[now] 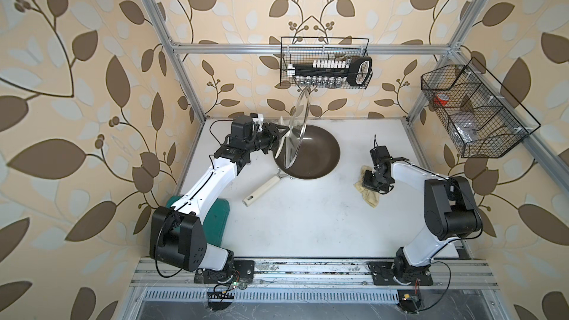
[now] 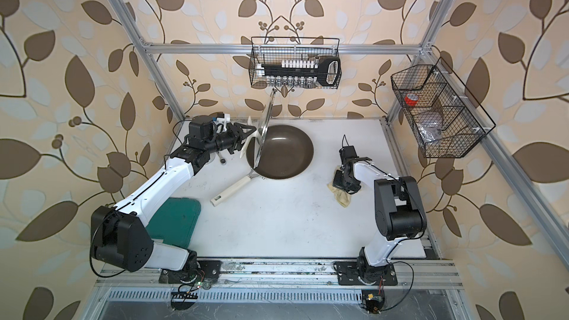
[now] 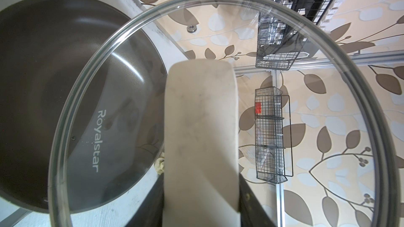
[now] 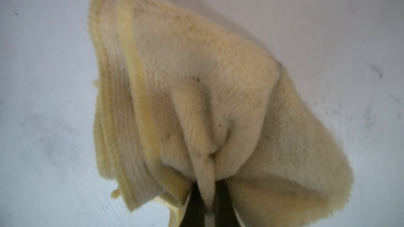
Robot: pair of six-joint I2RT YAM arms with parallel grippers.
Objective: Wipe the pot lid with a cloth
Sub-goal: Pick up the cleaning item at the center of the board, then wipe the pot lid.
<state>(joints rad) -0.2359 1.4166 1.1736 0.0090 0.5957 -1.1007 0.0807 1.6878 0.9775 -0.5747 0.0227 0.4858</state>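
Both top views: left gripper (image 1: 277, 135) clamps lid (image 1: 296, 124) by pan (image 1: 317, 153), right gripper (image 1: 369, 182) pinches cloth (image 1: 371, 199).

The pot lid (image 3: 135, 97) is clear, glossy glass with a shiny metal rim. Its cream handle (image 3: 201, 127) looks like matt plastic, faintly scuffed. The cloth (image 4: 207, 84) is fluffy pale-yellow terry with ribbed edges. The frying pan (image 3: 54, 73) has a dark, satin-smooth inside. The white table (image 4: 43, 105) is smooth and smudged.

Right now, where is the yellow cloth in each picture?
Top view: cloth right of centre, under the right gripper.
Top view: cloth, same spot.
Left wrist: maybe the yellowish scrap beside the pot lid handle.
Right wrist: fills the middle, pinched.
Shared landmark: the white table.
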